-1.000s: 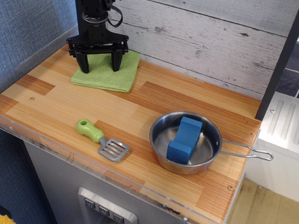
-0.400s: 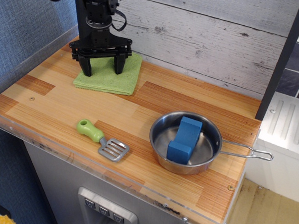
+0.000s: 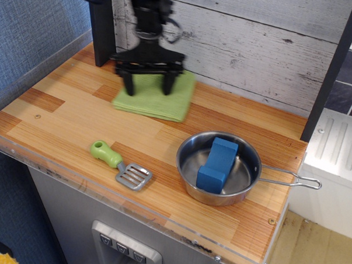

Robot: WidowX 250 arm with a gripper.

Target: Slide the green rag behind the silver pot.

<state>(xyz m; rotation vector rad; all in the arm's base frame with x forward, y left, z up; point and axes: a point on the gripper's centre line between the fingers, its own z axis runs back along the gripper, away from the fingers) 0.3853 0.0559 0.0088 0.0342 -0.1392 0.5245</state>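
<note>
The green rag (image 3: 156, 98) lies flat on the wooden counter near the back wall, left of centre. My gripper (image 3: 147, 87) stands over it with its two fingers spread wide, both tips pressed down on the cloth. The arm is motion-blurred. The silver pot (image 3: 219, 168) sits at the front right with its wire handle (image 3: 294, 178) pointing right, and a blue block (image 3: 216, 163) stands inside it. The rag is behind and to the left of the pot, apart from it.
A green-handled spatula (image 3: 121, 163) lies near the front edge, left of the pot. A whitewashed plank wall (image 3: 255, 48) runs along the back. A dark post (image 3: 333, 69) stands at the right back corner. The counter's front edge has a clear plastic lip (image 3: 132, 200).
My gripper has moved to the right along the back wall, dragging the green rag with it. The pot, block and spatula have not moved.
</note>
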